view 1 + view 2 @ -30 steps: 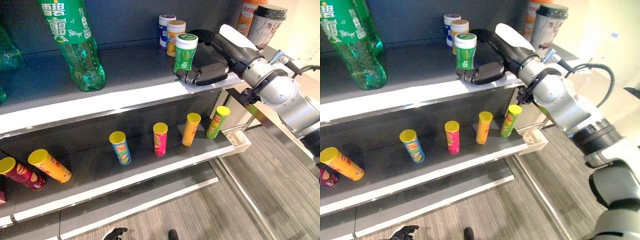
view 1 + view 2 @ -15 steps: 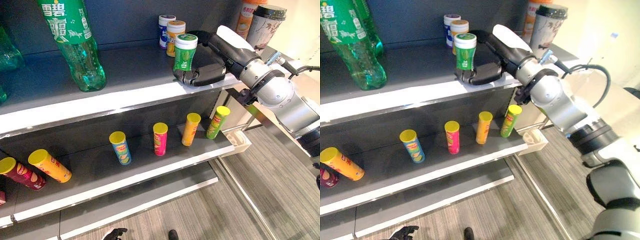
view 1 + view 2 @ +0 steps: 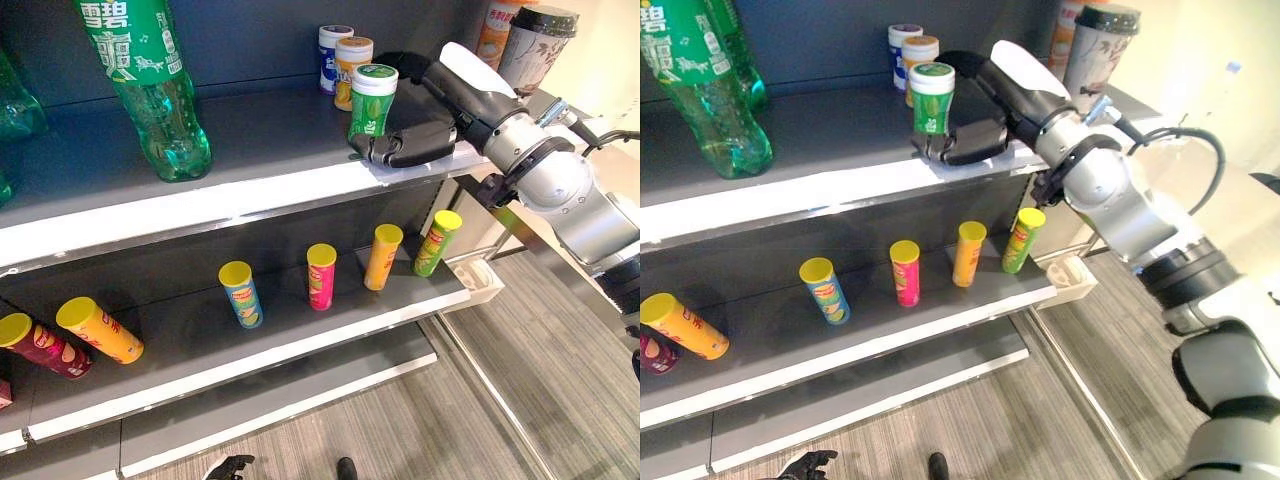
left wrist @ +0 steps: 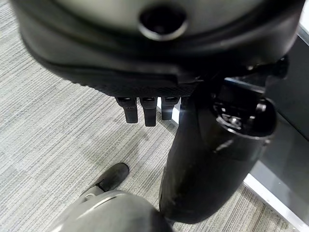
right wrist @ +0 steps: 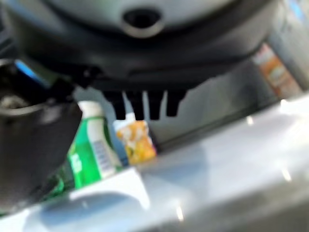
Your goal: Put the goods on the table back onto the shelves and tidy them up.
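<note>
A green canister [image 3: 371, 100] with a white lid stands upright on the upper shelf [image 3: 250, 190], near its front right corner. My right hand [image 3: 428, 125] reaches in from the right. Its thumb [image 3: 398, 150] lies along the shelf edge in front of the canister, and its straight fingers [image 3: 962, 66] pass behind it. In the right wrist view the canister [image 5: 91, 150] shows beside the thumb. My left hand [image 4: 145, 108] hangs low over the floor with relaxed fingers, holding nothing.
An orange canister [image 3: 351, 70] and a blue-white one [image 3: 332, 55] stand behind the green one. A green soda bottle [image 3: 150, 90] stands at the left. Several chip tubes [image 3: 320, 277] stand on the lower shelf, and two more stand at its left [image 3: 98, 330]. Cups [image 3: 535, 45] stand beyond my wrist.
My right hand has edged slightly farther onto the upper shelf. The green canister stays upright between thumb and fingers. The left hand has not moved.
</note>
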